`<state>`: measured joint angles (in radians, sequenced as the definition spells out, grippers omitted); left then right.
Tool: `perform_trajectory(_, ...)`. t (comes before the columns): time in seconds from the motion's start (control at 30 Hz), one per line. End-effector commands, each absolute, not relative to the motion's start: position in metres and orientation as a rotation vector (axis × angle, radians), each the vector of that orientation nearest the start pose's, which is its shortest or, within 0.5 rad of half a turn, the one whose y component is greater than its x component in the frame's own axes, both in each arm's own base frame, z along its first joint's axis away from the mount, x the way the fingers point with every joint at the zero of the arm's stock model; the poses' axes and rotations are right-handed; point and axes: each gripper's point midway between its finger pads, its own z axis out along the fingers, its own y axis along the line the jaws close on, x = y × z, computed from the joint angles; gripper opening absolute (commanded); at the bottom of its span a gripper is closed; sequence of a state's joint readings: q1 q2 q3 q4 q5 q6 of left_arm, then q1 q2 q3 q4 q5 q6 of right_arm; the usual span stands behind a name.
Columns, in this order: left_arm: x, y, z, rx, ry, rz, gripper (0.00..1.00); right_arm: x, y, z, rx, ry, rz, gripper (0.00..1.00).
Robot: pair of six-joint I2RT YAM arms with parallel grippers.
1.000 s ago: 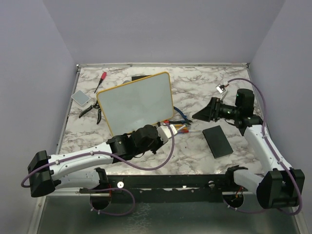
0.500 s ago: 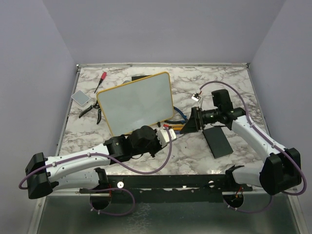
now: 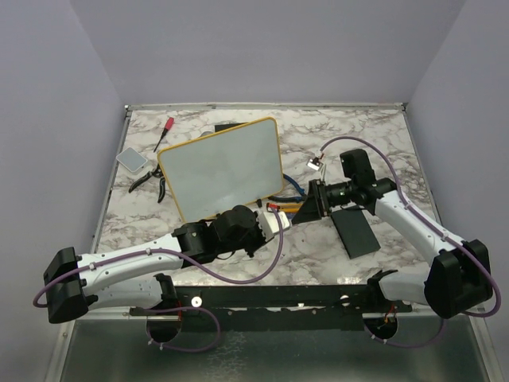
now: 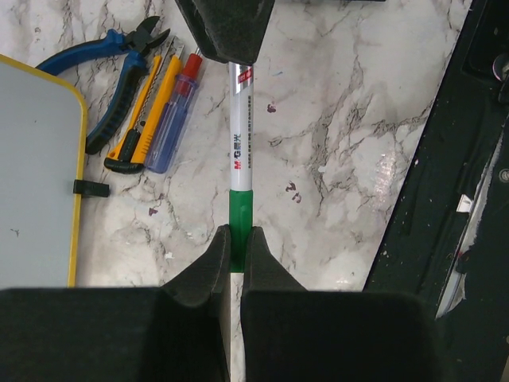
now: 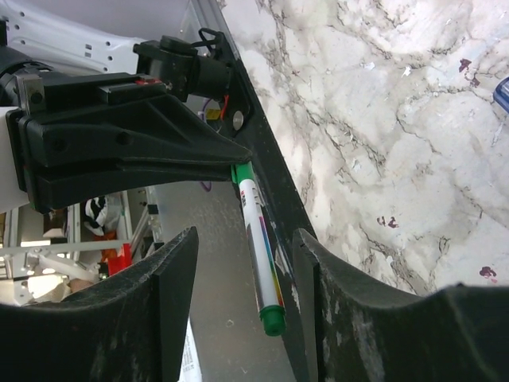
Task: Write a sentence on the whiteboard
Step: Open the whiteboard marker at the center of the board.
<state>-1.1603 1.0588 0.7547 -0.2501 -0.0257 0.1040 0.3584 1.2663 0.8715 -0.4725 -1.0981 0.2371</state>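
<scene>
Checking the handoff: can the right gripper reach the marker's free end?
Likely yes: the marker, clamped by the left gripper, sits between the right gripper's parted fingers, with nothing between.

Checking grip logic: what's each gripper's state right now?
Left gripper: shut on the marker.
Right gripper: open, jaws either side of the marker's far end, not touching it.

Whiteboard [image 3: 221,169] is sat on the desk [image 3: 334,131], left of centre. Pliers [image 3: 149,181] and a small pad [image 3: 132,158] are found just off its left edge, a screwdriver [image 3: 165,130] behind them. Cutters [image 4: 87,52], a knife [image 4: 141,111] and a second screwdriver [image 4: 173,119] are laid by its near right corner, a flat pad [image 3: 355,231] further right. A marker [image 4: 241,151] is pinched in the left tool [image 4: 236,243], its far end between the right tool's [image 5: 242,263] spread fingers.
</scene>
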Motion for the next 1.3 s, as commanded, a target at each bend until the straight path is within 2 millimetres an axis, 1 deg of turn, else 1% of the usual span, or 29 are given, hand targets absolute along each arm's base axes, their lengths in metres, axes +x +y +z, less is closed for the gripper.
perform_trajectory(0.0,0.137,-0.305,0.158,1.303,1.761,-0.609,0.0,0.175,0.244,0.188,-0.686,2.281,1.649,0.53)
perform_trajectory(0.17,0.137,-0.305,0.159,1.3,1.758,-0.611,0.0,0.172,0.247,0.187,-0.705,2.287,1.658,0.49)
perform_trajectory(0.63,0.136,-0.303,0.16,1.297,1.758,-0.613,0.0,0.164,0.254,0.182,-0.747,2.307,1.665,0.44)
perform_trajectory(0.87,0.136,-0.303,0.159,1.296,1.76,-0.614,0.0,0.163,0.255,0.18,-0.758,2.313,1.657,0.4)
perform_trajectory(0.97,0.132,-0.305,0.159,1.315,1.757,-0.641,0.0,0.163,0.255,0.179,-0.763,2.314,1.654,0.37)
perform_trajectory(1.27,0.133,-0.304,0.158,1.314,1.76,-0.634,0.0,0.163,0.255,0.177,-0.78,2.328,1.641,0.33)
